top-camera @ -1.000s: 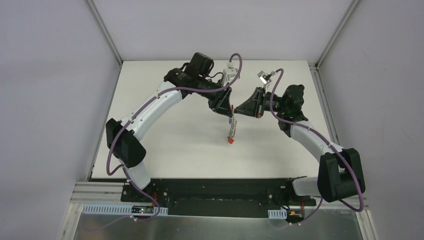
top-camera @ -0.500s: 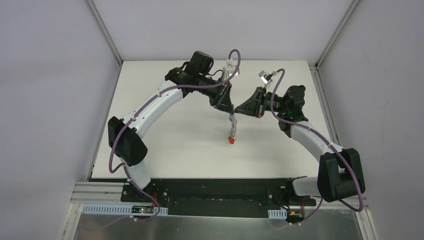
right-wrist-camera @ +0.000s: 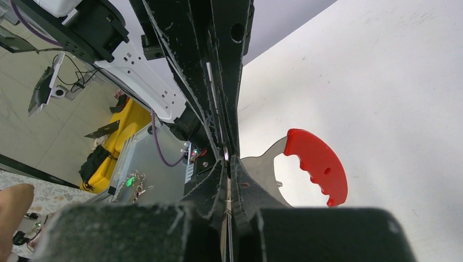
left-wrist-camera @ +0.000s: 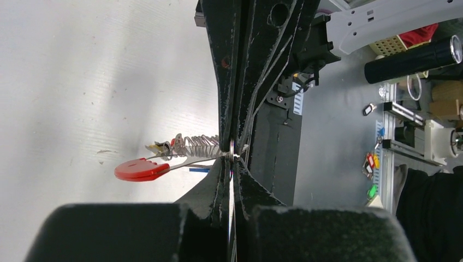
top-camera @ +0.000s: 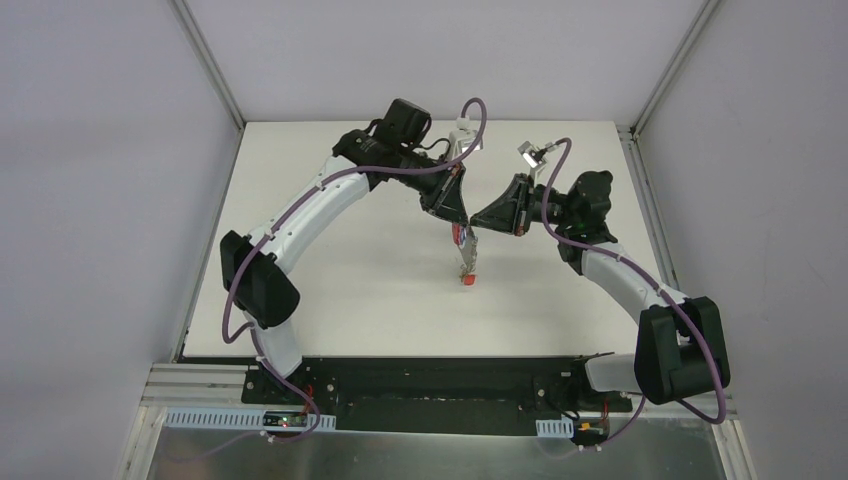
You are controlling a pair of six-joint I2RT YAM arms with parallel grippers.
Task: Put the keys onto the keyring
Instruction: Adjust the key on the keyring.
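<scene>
The keyring (top-camera: 465, 262) is over the middle of the table (top-camera: 330, 270). Its long axis runs from the two sets of fingertips toward the table's near edge. The red half (left-wrist-camera: 139, 169) is the end farthest from the fingers, and the grey half with its row of clips (left-wrist-camera: 196, 146) is right at them. The top view does not show whether the red end touches the table surface.

The left gripper (top-camera: 458, 212) reaches in from the far-left side and the right gripper (top-camera: 476, 220) from the right. They meet tip to tip at the keyring's grey end, so neither arm is nearer to it than the other.

The right gripper's fingers are clenched, and in its wrist view the grey plate of the loop runs straight into their tips, so it appears to be grasping the keyring. The left gripper's fingers are pressed together as well, with only a thin bright line of metal in the seam between them. It cannot be told whether that metal is a key blade seen edge-on or one of the clips. A sliver of blue tag (left-wrist-camera: 199, 170) shows just under the grey half, probably a key's.

The coming move likely turns on this shared pinch point. Anything to be threaded has to go on at the clip end beside the fingertips, along the loop's own axis, while the red end hangs free away from both grippers.
</scene>
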